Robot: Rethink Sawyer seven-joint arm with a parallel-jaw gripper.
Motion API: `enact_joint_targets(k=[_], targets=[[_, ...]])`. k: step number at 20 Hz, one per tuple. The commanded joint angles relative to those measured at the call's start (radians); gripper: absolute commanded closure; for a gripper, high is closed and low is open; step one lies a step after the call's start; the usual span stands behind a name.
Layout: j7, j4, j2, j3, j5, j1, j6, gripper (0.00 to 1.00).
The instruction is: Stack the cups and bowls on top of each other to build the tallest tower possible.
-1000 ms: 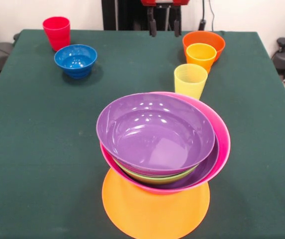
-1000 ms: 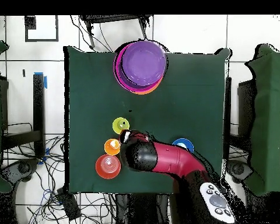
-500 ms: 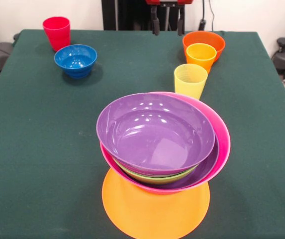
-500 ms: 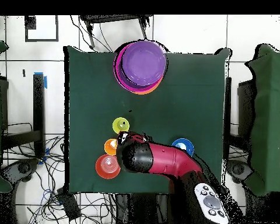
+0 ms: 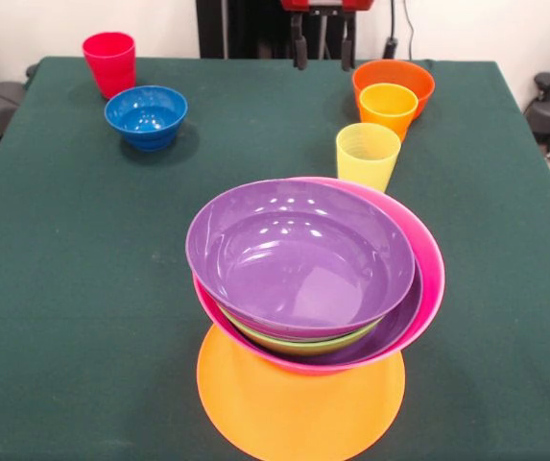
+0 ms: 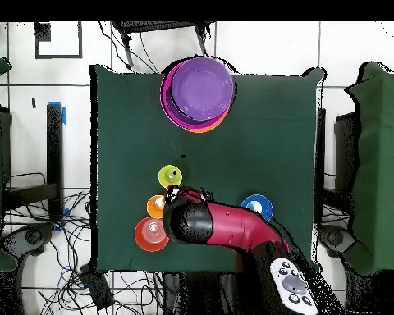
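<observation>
The tower stands near the table's front edge: a large orange plate (image 5: 298, 408) at the bottom, then a pink bowl (image 5: 430, 279), a lime green bowl (image 5: 294, 343) and a purple bowl (image 5: 298, 254) on top. From overhead the tower (image 6: 198, 92) is at the far edge. A translucent yellow cup (image 5: 368, 154) stands behind it. Farther back, an orange-yellow cup (image 5: 388, 108) stands in front of a red-orange bowl (image 5: 396, 73). A blue bowl (image 5: 146, 115) and a red cup (image 5: 109, 62) sit at the back left. My gripper (image 5: 322, 48) hangs open and empty at the top edge, left of the red-orange bowl.
In the overhead view the red arm (image 6: 229, 227) reaches over the table and covers part of the blue bowl (image 6: 258, 203) and the orange-yellow cup (image 6: 155, 205). The dark green table (image 5: 83, 269) has cables and chairs around it.
The gripper has shifted slightly towards the orange-yellow cup and red-orange bowl. No cup or bowl has moved.
</observation>
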Motion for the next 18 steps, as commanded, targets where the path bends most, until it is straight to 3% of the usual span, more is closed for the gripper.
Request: enact_joint_targets(k=[1,18], targets=[[0.189,-0.003,0.062,-0.004,0.022,0.04,-0.068,0.0],[0.185,0.02,0.06,0.005,0.031,0.039,-0.065,0.0]])
